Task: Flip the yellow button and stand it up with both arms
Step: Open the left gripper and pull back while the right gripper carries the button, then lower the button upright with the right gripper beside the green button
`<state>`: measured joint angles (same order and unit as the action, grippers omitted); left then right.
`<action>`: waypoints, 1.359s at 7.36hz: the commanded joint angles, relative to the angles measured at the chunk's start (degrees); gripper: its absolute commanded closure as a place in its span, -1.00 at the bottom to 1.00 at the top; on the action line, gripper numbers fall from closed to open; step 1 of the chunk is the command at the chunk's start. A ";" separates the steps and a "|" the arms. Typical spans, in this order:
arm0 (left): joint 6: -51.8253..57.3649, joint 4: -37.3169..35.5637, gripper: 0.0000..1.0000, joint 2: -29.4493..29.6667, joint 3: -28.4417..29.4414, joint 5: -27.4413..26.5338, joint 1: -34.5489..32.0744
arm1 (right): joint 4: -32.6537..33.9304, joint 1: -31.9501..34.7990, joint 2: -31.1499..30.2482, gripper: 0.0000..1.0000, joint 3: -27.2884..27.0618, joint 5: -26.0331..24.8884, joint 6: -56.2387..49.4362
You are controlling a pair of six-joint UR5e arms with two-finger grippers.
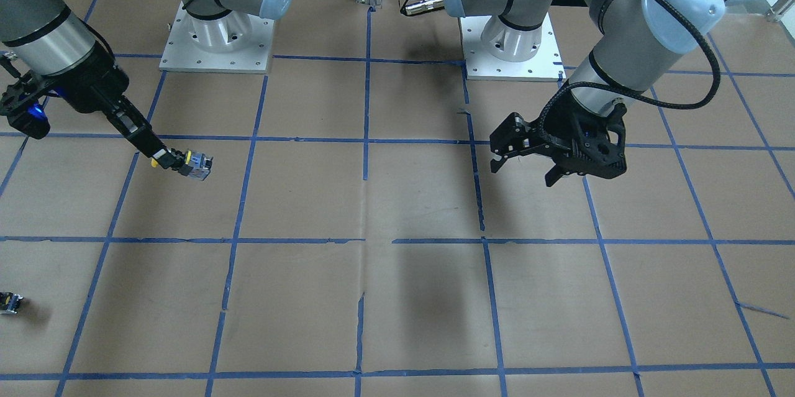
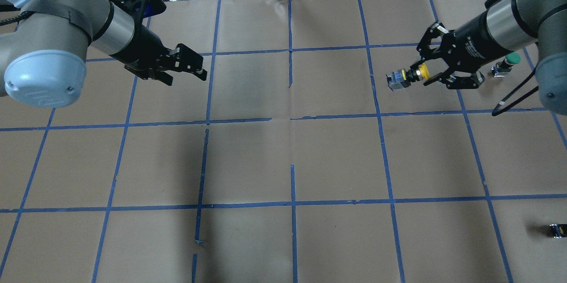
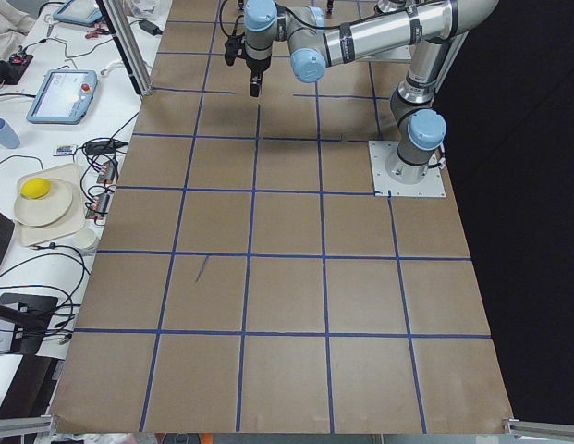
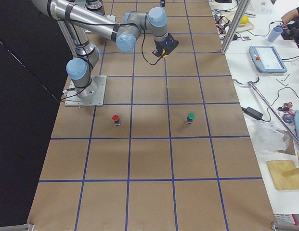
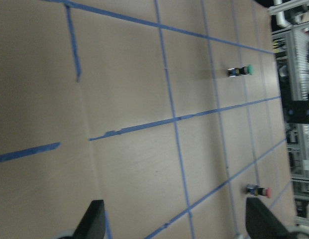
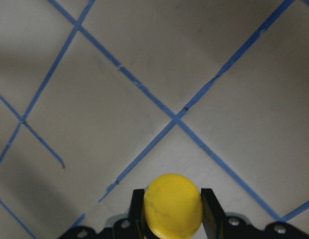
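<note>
While left fingers (image 2: 197,68) gape empty, right fingers (image 6: 208,206) pinch the yellow button (image 2: 405,75) (smooth domed cap).

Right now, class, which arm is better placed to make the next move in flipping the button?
Right, probably. The right gripper is shut on the button at its cap end, the grey body sticking out free. The left gripper is open and empty, and far from that body.
</note>
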<state>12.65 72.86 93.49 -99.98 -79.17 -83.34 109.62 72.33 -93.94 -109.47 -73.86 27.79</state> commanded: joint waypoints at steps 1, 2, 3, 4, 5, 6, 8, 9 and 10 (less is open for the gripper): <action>-2.78 7.96 -1.00 -0.94 6.61 -6.78 -0.68 | 0.50 -4.03 -0.18 0.84 -2.84 -6.28 -21.68; -4.54 14.87 -1.00 -0.51 10.82 -6.78 -0.77 | 0.51 -6.04 0.07 0.85 -3.03 -6.38 -31.65; -5.08 17.46 -1.00 -0.33 13.99 -7.05 -1.81 | 0.51 -8.33 0.16 0.87 -3.64 -6.29 -40.80; -8.22 18.88 -1.00 0.02 15.33 -10.96 -3.65 | 2.60 -11.74 0.16 0.88 -4.69 -6.12 -51.50; -8.78 18.72 -1.00 0.02 15.52 -12.22 -4.45 | 6.36 -14.13 0.16 0.88 -5.74 -6.21 -63.27; -8.95 18.55 -1.00 -0.07 15.52 -11.62 -4.29 | 9.71 -16.15 0.16 0.88 -7.67 -6.03 -75.40; -10.44 18.98 -1.00 -3.65 14.82 -11.88 -4.28 | 14.39 -19.58 0.25 0.88 -10.23 -5.16 -95.88; -10.45 18.81 -1.00 -4.19 13.95 -12.40 -4.37 | 15.09 -20.99 0.25 0.88 -10.32 -4.54 -105.39; -12.36 18.55 -1.00 -4.02 15.24 -12.32 -4.98 | 15.10 -22.75 0.95 0.88 -10.32 -2.80 -113.06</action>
<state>1.96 91.63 89.90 -85.44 -91.38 -87.81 124.04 51.87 -93.55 -119.53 -78.37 -73.46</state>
